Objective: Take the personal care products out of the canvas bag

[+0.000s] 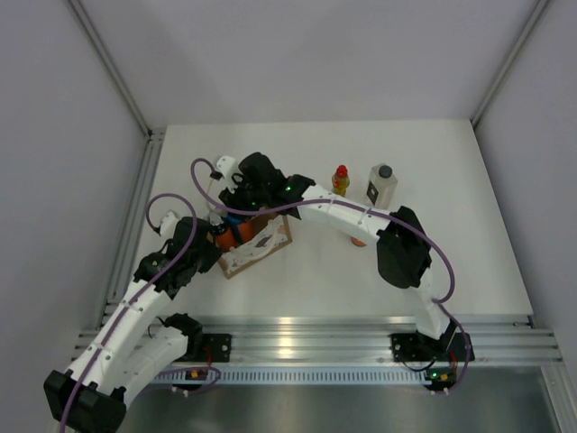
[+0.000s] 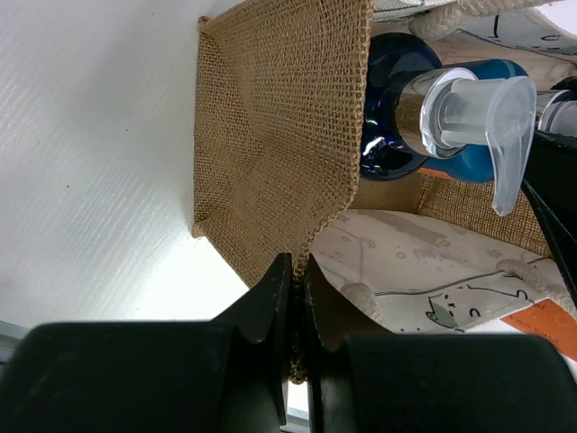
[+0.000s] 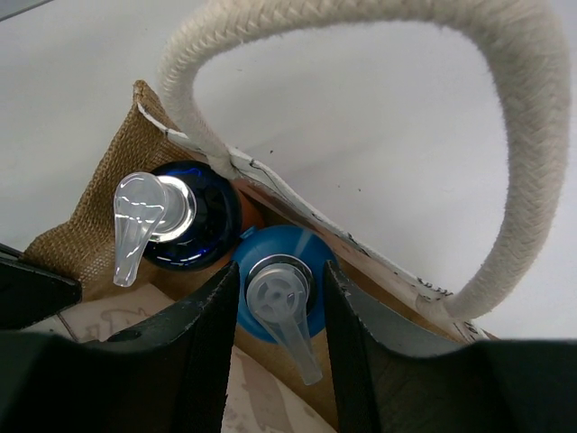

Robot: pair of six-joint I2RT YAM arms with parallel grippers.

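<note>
At the left, the left gripper [image 2: 295,302] is pinched tight on the burlap rim of the canvas bag [image 2: 270,135]. Its two black fingers [image 2: 270,298] meet with only the woven edge between them. The bag sits left of the middle of the white table [image 1: 469,234], and its white patterned side [image 2: 433,271] shows beside the clamped corner. Inside the open mouth, a dark-blue pump bottle [image 3: 203,239] stands against the tan wall. Just right of it is a lighter blue pump bottle [image 3: 270,242], and a sliver of orange [image 3: 249,216] shows between the two. The right gripper [image 3: 279,275] reaches down into the bag under the white rope handle [image 3: 527,180]. Its jaws are parted narrowly to either side of the lighter bottle's silver pump collar [image 3: 278,287], and a thin gap shows on each side, so they grip nothing. Further right, out of the bag and well apart from it, a slim yellow bottle with a red cap [image 1: 340,183] stands upright on the table. A whitish square bottle with a dark cap [image 1: 381,187] stands upright just beside it. A small orange shape [image 1: 358,241] peeks out from under the right arm's forearm, too hidden to identify.
</note>
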